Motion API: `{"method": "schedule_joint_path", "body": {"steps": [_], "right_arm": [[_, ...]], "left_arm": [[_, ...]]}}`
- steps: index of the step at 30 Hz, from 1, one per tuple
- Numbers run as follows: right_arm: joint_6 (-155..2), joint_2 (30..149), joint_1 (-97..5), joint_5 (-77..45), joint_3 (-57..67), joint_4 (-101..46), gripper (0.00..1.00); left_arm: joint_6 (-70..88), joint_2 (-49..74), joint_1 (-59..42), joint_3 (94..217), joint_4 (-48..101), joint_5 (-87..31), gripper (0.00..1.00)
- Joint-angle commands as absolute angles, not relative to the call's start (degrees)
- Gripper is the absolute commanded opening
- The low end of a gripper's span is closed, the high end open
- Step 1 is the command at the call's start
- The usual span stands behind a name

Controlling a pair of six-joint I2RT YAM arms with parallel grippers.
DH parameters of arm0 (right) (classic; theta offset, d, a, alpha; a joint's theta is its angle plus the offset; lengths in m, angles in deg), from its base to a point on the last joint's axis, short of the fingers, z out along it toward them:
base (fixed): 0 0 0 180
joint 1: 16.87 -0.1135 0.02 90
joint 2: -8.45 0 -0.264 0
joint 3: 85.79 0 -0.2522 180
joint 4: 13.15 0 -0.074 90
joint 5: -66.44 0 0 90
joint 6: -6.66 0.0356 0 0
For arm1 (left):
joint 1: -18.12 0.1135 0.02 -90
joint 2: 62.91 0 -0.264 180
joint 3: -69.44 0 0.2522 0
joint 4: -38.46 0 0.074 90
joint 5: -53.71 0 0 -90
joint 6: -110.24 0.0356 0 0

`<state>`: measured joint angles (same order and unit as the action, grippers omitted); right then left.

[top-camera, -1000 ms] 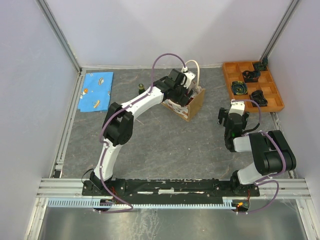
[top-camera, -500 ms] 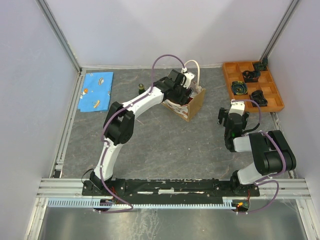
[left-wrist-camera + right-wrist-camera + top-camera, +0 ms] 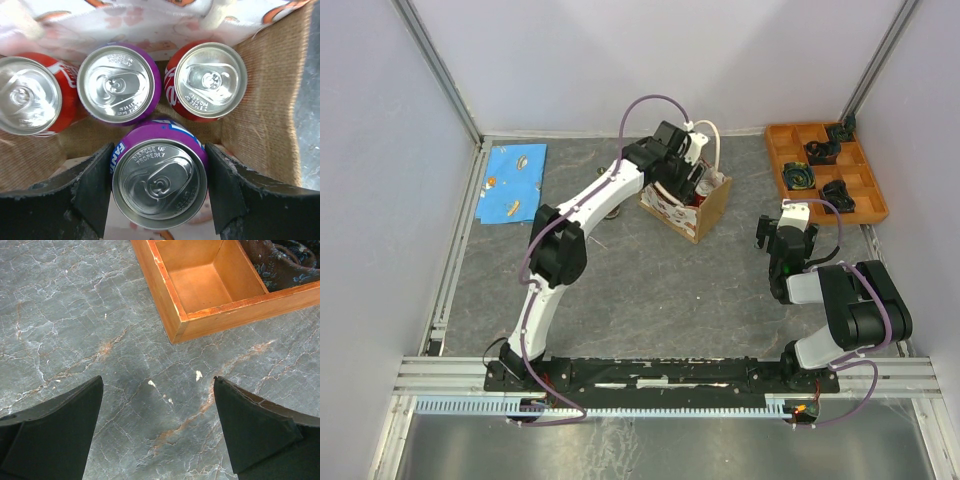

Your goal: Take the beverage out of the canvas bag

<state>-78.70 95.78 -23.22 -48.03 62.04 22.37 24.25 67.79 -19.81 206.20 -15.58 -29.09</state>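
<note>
We see the left arm [image 3: 590, 205] arched over the canvas bag [image 3: 713, 208], wrist dipping into its open top. Right of the bag sit the orange tray [image 3: 776, 160] and the folded right arm [image 3: 845, 305]; left of it, a blue cloth [image 3: 513, 180].

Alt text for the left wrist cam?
Top-down: the left gripper clamps a purple Fanta can with a silver top inside the tan canvas bag. Behind it stand a red can at left, a purple can in the middle and a red can at right.
</note>
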Motion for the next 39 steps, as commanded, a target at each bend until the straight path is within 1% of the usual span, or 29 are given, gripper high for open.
{"method": "schedule_joint_path", "body": {"steps": [1,9,15,22,26,33,37,39], "right_arm": [[-78.74,95.37,-23.19,-48.16,60.58,25.15,0.99],[-78.69,95.34,-23.19,-48.17,60.54,25.12,0.99],[-78.7,95.32,-23.19,-48.11,60.58,25.15,0.99],[-78.73,95.35,-23.19,-48.13,60.57,25.13,0.99],[-78.7,95.34,-23.17,-48.17,60.54,25.14,0.99],[-78.71,95.33,-23.17,-48.11,60.54,25.17,0.99],[-78.74,95.33,-23.19,-48.15,60.53,25.13,0.99],[-78.72,95.3,-23.19,-48.16,60.56,25.13,0.99]], "left_arm": [[27.14,62.81,-19.03,215.19,-17.39,-25.58,0.03],[26.05,57.11,-16.85,217.19,-17.46,-24.17,0.03],[25.48,51.85,-13.44,217.55,-15.97,-25.73,0.03],[25.11,46.91,-7.0,217.68,-14.61,-28.44,0.03],[24.04,45.57,-0.97,216.85,-13.84,-28.84,0.03],[22.66,42.88,4.09,206.64,-10.19,-33.5,0.03],[20.1,39.93,7.02,196.75,-5.2,-34.39,0.03],[19.05,38.08,7.6,189.46,-2.37,-35.32,0.03]]}}
